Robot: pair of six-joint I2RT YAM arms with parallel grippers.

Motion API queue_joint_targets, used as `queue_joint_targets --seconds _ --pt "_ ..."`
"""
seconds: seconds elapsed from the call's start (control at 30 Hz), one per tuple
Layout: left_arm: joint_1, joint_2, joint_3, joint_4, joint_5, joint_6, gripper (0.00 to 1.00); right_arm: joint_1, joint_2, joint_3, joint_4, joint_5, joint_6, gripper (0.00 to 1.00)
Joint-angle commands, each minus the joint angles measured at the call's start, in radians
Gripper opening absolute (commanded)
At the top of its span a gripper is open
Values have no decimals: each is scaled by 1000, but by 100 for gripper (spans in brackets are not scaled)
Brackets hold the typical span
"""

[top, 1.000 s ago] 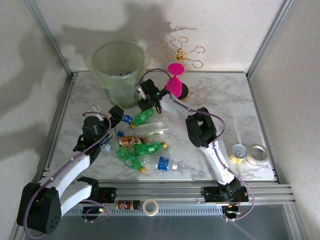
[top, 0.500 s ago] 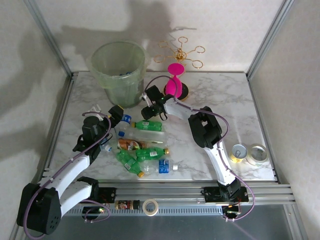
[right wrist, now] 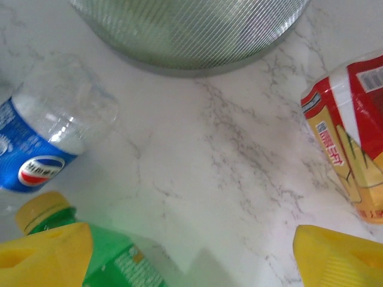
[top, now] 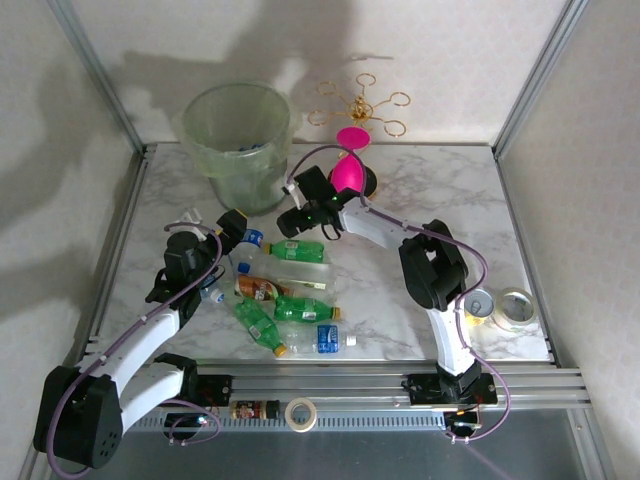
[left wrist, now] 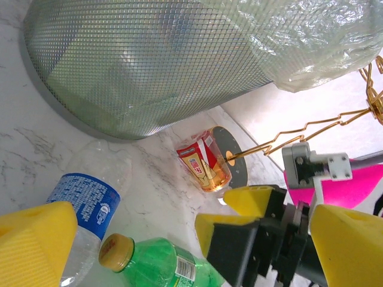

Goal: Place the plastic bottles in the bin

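One marble table [top: 440, 210] carries everything. One bin [top: 238, 140], pale green and translucent, stands upright at its far left corner; something blue shows through its wall, too blurred to count. Two arms come in from the near edge: the left arm [top: 150, 330] bends toward the pile, and the right arm [top: 420, 260] stretches across to just in front of the bin. One gold wire stand [top: 360, 105] and one pink hourglass shape [top: 350, 170] stand to the right of the bin. The plastic bottles lie on their sides in a loose cluster between the arms, all outside the bin: three green bottles [top: 300, 250], one brown bottle [top: 262, 288], and four clear bottles [top: 320, 340] as far as I can make out. The left gripper [top: 234, 226] hangs over the cluster's far left end, jaws spread wide, gripping nothing. The right gripper [top: 292, 222] gapes wide too and holds nothing, with bare marble between its fingers [right wrist: 338, 254] and the farthest green bottle just beside one of them. One crushed red-and-yellow container [right wrist: 353, 137] lies near the bin's foot. Two cans [top: 478, 303] sit together at the table's right edge. One tape roll [top: 300, 413] and one small dark bottle [top: 255, 409] rest on the front rail.
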Motion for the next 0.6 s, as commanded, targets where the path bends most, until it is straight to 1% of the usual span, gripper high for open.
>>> queue_joint_targets --seconds 0.0,0.1,0.2,0.33,0.43,0.57 --pt "-2 -15 20 -7 -4 3 99 39 -54 -63 1 -11 -72 90" --pt "-3 -9 21 -1 -7 1 100 50 -78 -110 9 -19 -98 94" --pt "-3 4 22 11 1 -7 100 58 -96 -140 18 -58 -112 98" --pt "-3 13 24 15 6 -13 99 68 -87 -152 23 -79 -131 98" --pt "-3 10 21 13 7 -14 100 68 -61 -143 25 -46 -136 98" --pt "-1 3 21 3 4 -14 100 68 -23 -123 29 34 -139 97"
